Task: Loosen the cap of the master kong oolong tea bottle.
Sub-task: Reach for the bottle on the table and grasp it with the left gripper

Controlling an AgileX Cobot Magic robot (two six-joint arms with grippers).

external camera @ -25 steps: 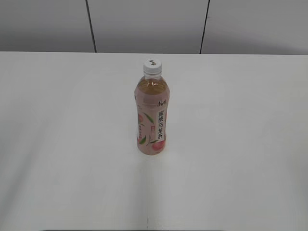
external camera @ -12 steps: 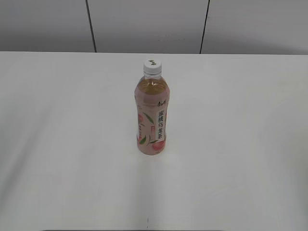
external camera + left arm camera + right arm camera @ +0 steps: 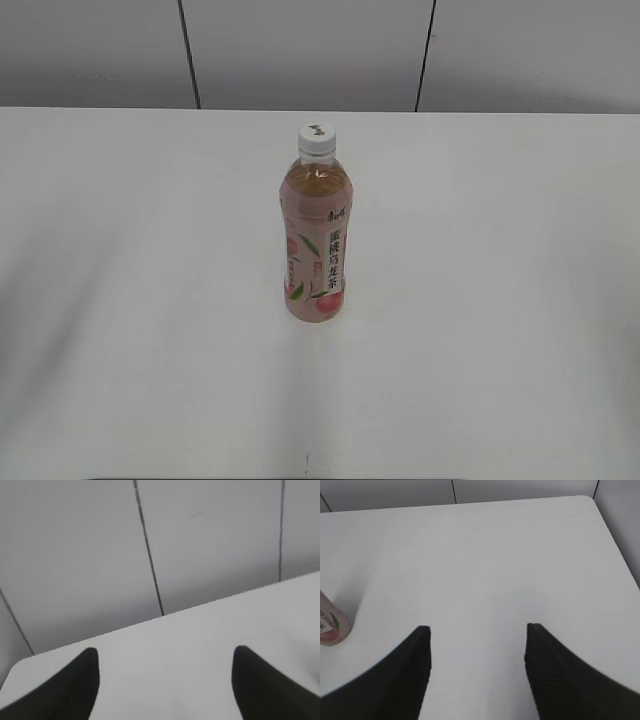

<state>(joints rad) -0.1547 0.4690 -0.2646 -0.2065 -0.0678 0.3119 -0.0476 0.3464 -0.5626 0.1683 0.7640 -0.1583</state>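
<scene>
Distance governs the coming move: the master kong oolong tea bottle is seen upright near the middle of the table, its long axis vertical and the cap seated on top, untouched. Neither arm is shown in the exterior view. The right gripper is held wide apart and empty, with the bottle's base caught at the left edge of its view, so this arm is judged the nearer. The left gripper, likewise spread and empty, is pointed toward the wall.
</scene>
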